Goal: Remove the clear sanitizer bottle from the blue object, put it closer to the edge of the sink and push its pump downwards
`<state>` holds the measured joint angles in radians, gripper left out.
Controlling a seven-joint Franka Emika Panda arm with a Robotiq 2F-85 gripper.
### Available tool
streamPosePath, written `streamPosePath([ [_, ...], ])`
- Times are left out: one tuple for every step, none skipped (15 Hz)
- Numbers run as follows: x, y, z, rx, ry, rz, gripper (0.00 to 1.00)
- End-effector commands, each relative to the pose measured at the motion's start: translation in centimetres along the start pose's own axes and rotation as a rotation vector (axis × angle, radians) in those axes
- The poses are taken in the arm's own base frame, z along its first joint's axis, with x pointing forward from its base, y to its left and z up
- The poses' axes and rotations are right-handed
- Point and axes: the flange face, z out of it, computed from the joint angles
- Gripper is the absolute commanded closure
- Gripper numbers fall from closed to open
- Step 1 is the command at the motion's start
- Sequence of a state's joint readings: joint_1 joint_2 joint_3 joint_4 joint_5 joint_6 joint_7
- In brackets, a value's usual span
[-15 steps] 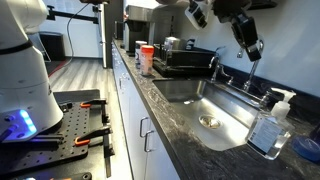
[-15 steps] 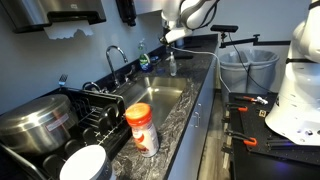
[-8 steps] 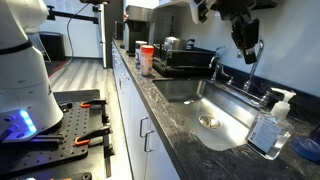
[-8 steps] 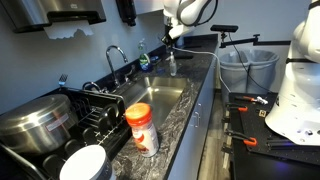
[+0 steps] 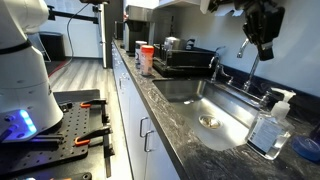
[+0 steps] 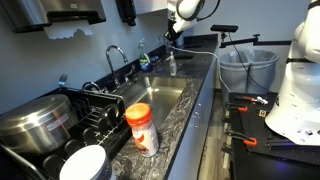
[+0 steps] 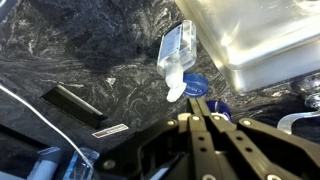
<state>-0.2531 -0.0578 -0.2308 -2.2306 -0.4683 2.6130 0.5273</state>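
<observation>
gripper (image 5: 262, 38) hangs high in an exterior view, level with the top of the chrome faucet (image 5: 252, 72) at the back of the sink (image 5: 190, 92). its dark fingers are too blurred here to read. the clear sanitizer bottle (image 5: 269, 128) stands upright on the dark speckled countertop (image 5: 190, 145) at the near corner of the basin. it is flat-sided and see-through, with a pale label and a white pump (image 5: 281, 97) whose short nozzle points sideways. just beside it, at the frame's edge, lies the blue object (image 5: 308, 148) (only partly seen; whether the two touch cannot be told). bare counter runs along the front rim of the sink.

in an exterior view from the far end of the counter, the gripper (image 6: 169, 30) hovers above the clear sanitizer bottle (image 6: 172, 63), with open air between them. an orange-labelled container (image 6: 141, 128) stands near the camera, well apart from both.

in the wrist view, looking down, the two fingers (image 7: 186, 135) are pressed together with no gap between them. the clear sanitizer bottle (image 7: 176, 52) sits below and apart from them, its pump (image 7: 176, 90) overlapping a round blue shape (image 7: 200, 85). the steel wall of the sink (image 7: 240, 70) runs just beside the bottle, and bare stone lies open on its other side.
</observation>
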Motion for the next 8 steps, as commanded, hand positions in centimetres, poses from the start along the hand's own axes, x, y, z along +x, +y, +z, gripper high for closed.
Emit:
streamPosePath([
  [0.08,0.04,-0.03,0.001,0.0,0.001,0.99],
  [0.08,0.04,-0.03,0.002,0.0,0.001,0.99],
  [0.08,0.04,-0.03,0.002,0.0,0.001,0.99],
  [0.08,0.04,-0.03,0.002,0.0,0.001,0.99],
  [0.08,0.04,-0.03,0.002,0.0,0.001,1.0],
  [0.07,0.0,0.1,0.004,-0.015,-0.009,1.0],
  [0.01,-0.04,0.2,0.02,-0.04,-0.032,1.0],
  [0.05,0.05,0.29,0.035,-0.06,-0.047,1.0],
])
